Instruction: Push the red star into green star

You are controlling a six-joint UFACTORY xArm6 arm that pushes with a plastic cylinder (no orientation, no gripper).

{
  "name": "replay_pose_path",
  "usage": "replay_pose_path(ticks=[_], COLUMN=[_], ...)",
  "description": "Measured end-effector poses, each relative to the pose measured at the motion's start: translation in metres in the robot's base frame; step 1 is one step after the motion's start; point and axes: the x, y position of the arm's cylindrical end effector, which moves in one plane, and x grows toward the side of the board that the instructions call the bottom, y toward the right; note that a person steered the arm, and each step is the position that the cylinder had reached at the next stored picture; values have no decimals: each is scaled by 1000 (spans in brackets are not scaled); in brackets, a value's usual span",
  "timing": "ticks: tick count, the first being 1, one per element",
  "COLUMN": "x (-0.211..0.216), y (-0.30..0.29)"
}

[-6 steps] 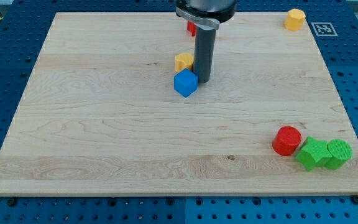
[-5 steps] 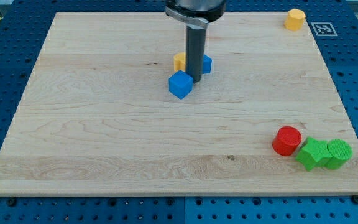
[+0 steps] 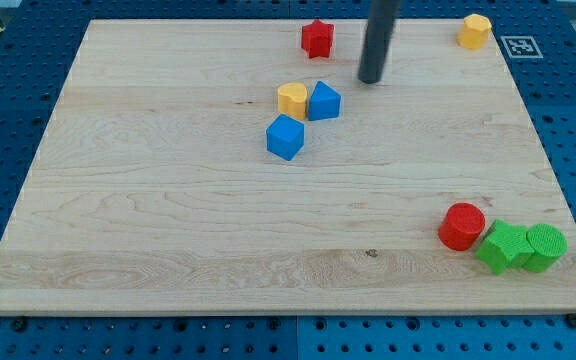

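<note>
The red star [image 3: 317, 38] lies near the view's top edge of the wooden board [image 3: 148, 200], a little right of centre. The green star [image 3: 504, 247] lies at the view's bottom right, touching a green cylinder [image 3: 545, 246] on its right and close to a red cylinder [image 3: 462, 225] on its left. My tip [image 3: 371, 79] is down on the board, to the right of and slightly below the red star, apart from it.
A yellow block [image 3: 292, 100], a blue block [image 3: 324, 101] and a blue cube [image 3: 285, 136] cluster left of and below my tip. A yellow hexagonal block [image 3: 475, 31] sits at the view's top right corner.
My tip has moved level toward the view's top right, away from the blue cube. The blue cube has shifted a little to the left. The red star and second blue block are now uncovered.
</note>
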Motion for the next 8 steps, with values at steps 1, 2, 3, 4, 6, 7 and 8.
replay_pose_path(ticks=[1,2,3,4,6,7,8], x=[-20,-82,-109,-102,-62,-32,12], y=[-67,-116,-110,-88,-20,17,45])
